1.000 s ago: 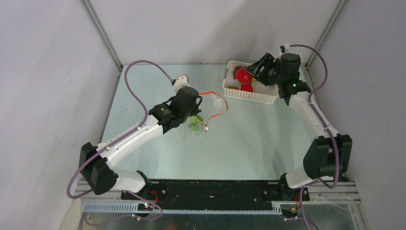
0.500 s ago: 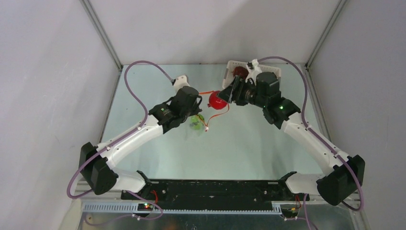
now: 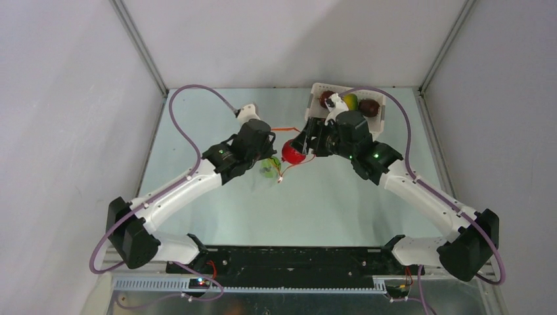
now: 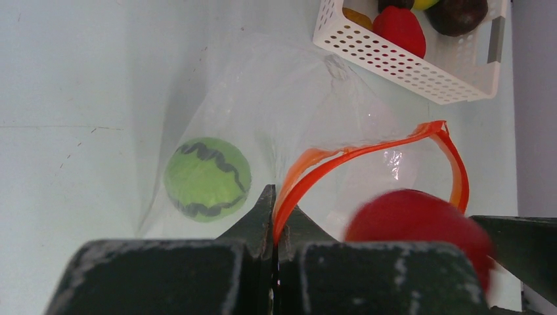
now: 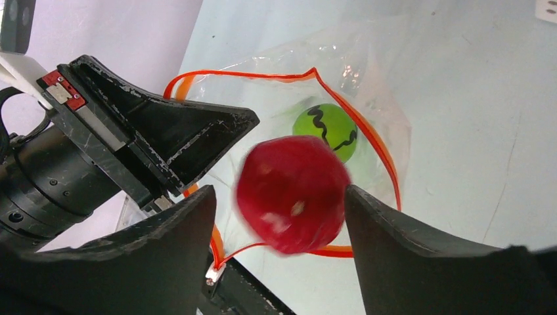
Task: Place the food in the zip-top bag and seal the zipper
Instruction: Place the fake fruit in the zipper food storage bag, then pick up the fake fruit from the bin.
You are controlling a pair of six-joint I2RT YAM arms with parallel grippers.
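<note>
Red toy fruit (image 5: 292,200) at the mouth of the zip-top bag (image 4: 263,98)
Left hand (image 4: 274,223) is pinched tight on the orange zipper (image 4: 368,147), the rim arching open. Right hand (image 5: 279,193) is spread wider than the blurred fruit (a gap on one side). A green ball (image 4: 207,178) lies inside the bag, at 8 o'clock of the red one; white basket (image 4: 407,69) at 1 o'clock

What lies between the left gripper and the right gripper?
A bright red fruit, at the open zipper rim of the zip-top bag; the top external view shows it.
</note>
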